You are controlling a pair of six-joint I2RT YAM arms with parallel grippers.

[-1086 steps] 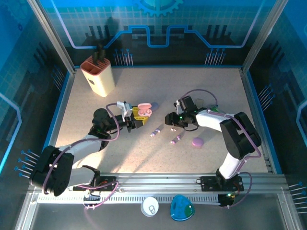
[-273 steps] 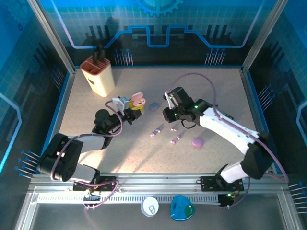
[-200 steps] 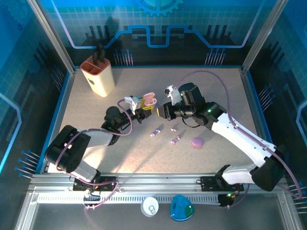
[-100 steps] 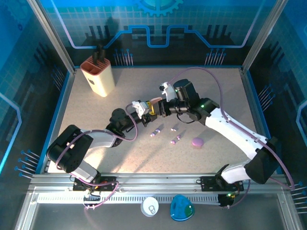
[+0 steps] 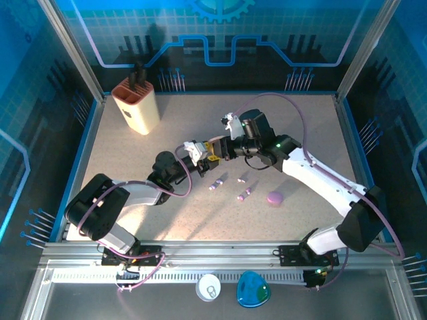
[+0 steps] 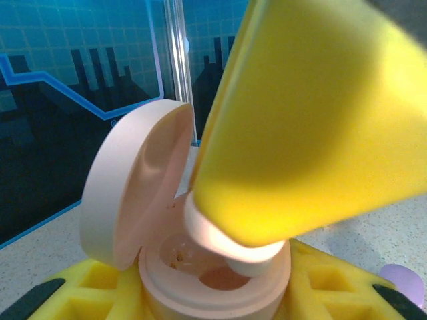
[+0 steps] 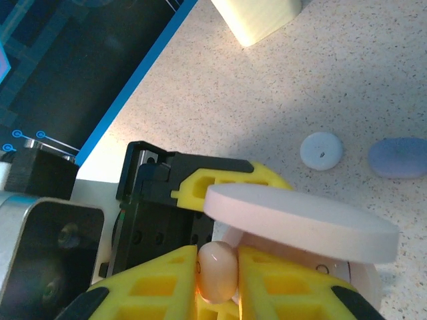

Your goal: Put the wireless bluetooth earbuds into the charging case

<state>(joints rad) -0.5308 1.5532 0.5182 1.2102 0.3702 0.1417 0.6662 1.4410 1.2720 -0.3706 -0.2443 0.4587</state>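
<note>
Pink earbud point(image 7: 215, 272) is clamped in my right gripper point(image 7: 218, 257), pinched between the two yellow fingers point(image 7: 153, 287), rounded end poking out past the tips. Left gripper point(image 6: 215, 300) is clenched on the pink case point(image 6: 157, 200): base seated between its yellow pads, lid hinged up and standing open on the left in the left wrist view. The bud sits right over the open base, tip at or just inside the rim of the well; can't tell whether it touches the bottom. In the right wrist view the lid hangs over my fingertips as a flat disc, just beside the bud. Both grippers meet nose to nose above the middle of the table point(image 5: 287, 127), slightly far of centre.

Room: tight at the case, with the lid on one side and the left pads on both sides of the base. Open table around the pair of us. Some loose earbuds point(image 5: 216, 182) lie just near of the grippers, another pair point(image 5: 245, 194) a bit nearer and right, and a lavender pebble point(image 5: 275, 198) right of those. Cream holder point(image 5: 137, 105) is in the far-left corner, well apart. Blue-edged walls left, right and far stand well away from both grippers. A white disc point(image 7: 321, 150) and a lavender-blue piece point(image 7: 398, 158) lie on the table beyond the case in the right wrist view.

Bud itself: glossy, pale pink, smooth, oval. Stem is hidden between my fingers.
</note>
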